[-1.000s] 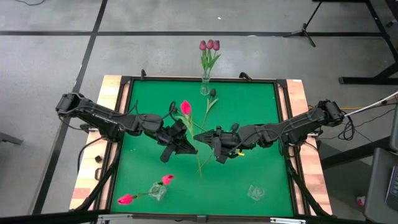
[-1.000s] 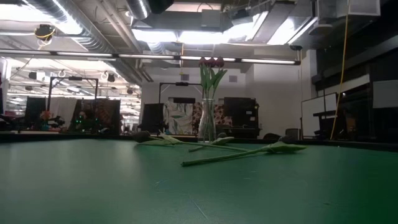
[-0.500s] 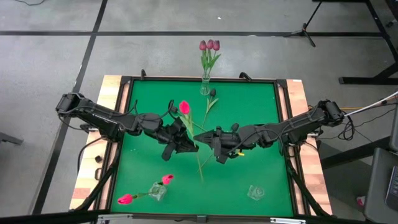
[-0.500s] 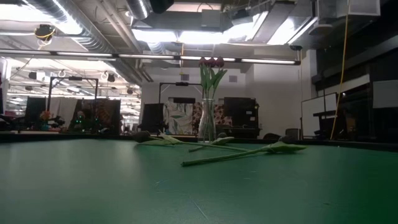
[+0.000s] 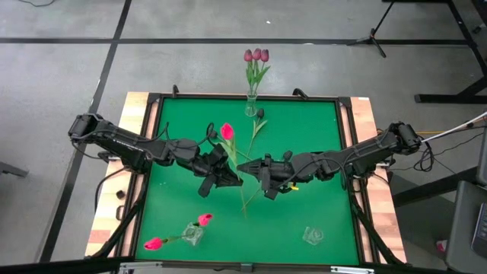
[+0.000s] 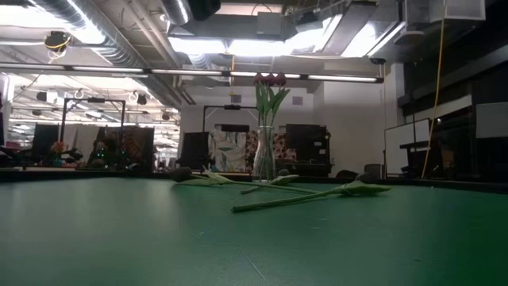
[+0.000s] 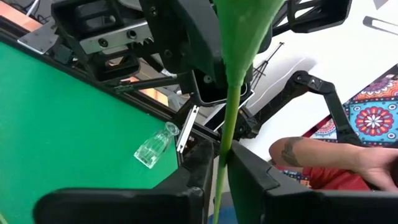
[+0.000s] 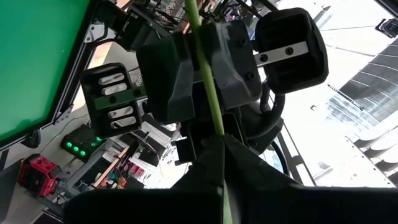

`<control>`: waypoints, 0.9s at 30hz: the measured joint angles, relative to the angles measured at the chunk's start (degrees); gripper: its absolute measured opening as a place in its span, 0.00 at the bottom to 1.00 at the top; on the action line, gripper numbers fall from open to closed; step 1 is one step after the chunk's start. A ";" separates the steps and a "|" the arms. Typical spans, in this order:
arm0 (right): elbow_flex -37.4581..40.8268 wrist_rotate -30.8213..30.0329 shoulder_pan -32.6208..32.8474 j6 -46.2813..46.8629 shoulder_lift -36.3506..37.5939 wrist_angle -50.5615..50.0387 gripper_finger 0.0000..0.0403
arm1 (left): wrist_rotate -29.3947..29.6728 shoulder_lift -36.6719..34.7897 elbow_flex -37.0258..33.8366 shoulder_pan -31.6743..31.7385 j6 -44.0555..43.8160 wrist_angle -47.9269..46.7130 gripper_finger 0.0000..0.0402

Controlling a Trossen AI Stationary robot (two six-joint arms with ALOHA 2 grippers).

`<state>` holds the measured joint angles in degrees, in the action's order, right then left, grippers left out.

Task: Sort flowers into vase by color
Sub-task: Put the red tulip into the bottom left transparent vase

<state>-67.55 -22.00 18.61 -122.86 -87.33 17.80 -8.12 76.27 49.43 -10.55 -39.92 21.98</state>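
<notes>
The green-topped bench (image 5: 304, 144) with its pale wooden border carries both dark arms, which meet near its middle. Between them hangs a bright pink-red artificial tulip with a long thin green stem (image 5: 227, 132). Its long axis runs from the head on the far side, just left of centre, down toward the near edge, with the stem's lower end free.

The left tool (image 5: 228, 172) and the right tool (image 5: 254, 167) are both closed narrowly on this stem, almost touching each other. In each wrist view the stem passes straight between that arm's own fingers.

The clear glass vase standing upright with pink-red tulips (image 5: 192, 232) is at the near left, nearer the left arm. The tall clear vase of mauve-purple tulips (image 5: 251, 103) stands at the far edge. A small clear empty vase (image 5: 313, 235) sits near right.
</notes>
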 joint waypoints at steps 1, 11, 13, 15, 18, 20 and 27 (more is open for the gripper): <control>0.00 0.00 0.00 -0.01 0.00 -0.02 0.00 | 0.00 0.00 0.00 0.00 0.06 0.00 0.08; 0.00 0.00 0.00 0.01 0.00 -0.05 0.00 | 0.07 0.00 -0.02 0.00 2.40 -0.07 0.02; 0.00 0.00 0.00 0.01 0.00 -0.40 0.00 | 0.08 0.00 -0.02 -0.02 2.60 -0.10 0.02; 0.00 0.11 0.00 0.95 0.00 -0.69 0.01 | 0.12 0.00 -0.01 -0.02 2.60 -0.20 0.02; -0.01 0.20 0.00 3.52 0.00 -1.02 0.05 | 0.22 0.00 -0.02 -0.02 2.62 -0.07 0.01; -0.02 0.14 0.00 4.30 0.00 -1.19 0.08 | 0.22 0.00 -0.02 -0.02 2.62 0.55 0.01; -0.02 -0.63 0.00 6.38 0.00 -1.36 0.27 | 0.80 0.00 -0.02 -0.02 2.66 1.28 0.01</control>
<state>-67.57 -22.63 18.61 -116.48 -87.33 16.45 -7.32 76.27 49.41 -10.57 -37.26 23.26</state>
